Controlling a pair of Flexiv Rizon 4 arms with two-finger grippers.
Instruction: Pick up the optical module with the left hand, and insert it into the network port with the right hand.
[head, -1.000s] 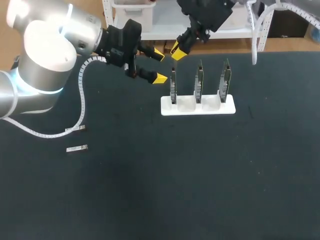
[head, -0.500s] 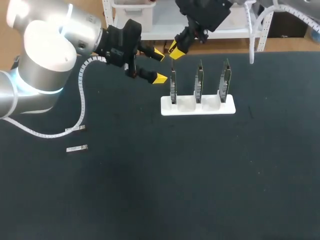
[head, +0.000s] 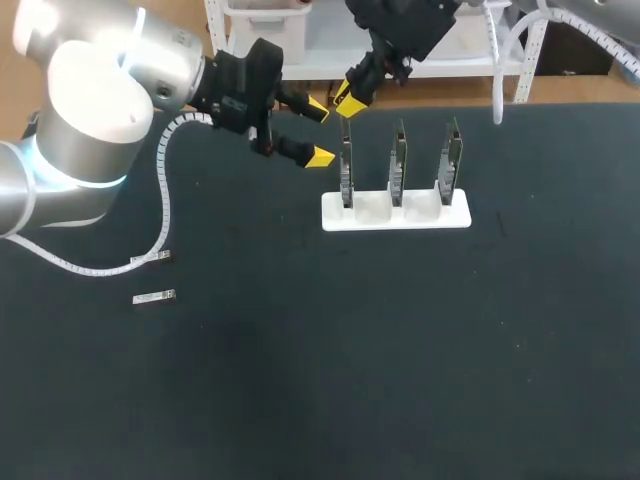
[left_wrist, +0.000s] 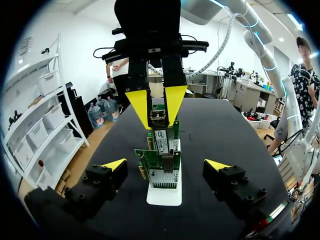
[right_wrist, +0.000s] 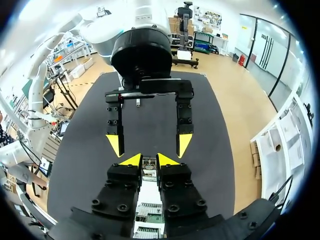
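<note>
Head view: the dark matte worktop (head: 400, 350) carries everything. The left arm (head: 90, 110) comes in from the left side and the right arm (head: 405, 25) from the far edge, and they meet near a white plastic stand (head: 395, 215) that holds three upright boards. The green network card (head: 346, 180) at the left end of the row is the one both grippers face.

The left gripper (head: 319, 132) hangs just beside that card with its fingers spread wide and nothing between them, so its share of the task looks done. The right gripper (head: 346, 100) sits over the card's top edge. In the left wrist view its yellow tips are drawn in and pinch a small silver optical module (left_wrist: 157, 116), which is at the card's upper end.

I judge the task to be in its last step, with the module handed across and now at the port. The pictures do not show whether it is fully seated. Releasing it and backing away remain. Two similar small silver modules lie on the worktop, well apart to the left.
</note>
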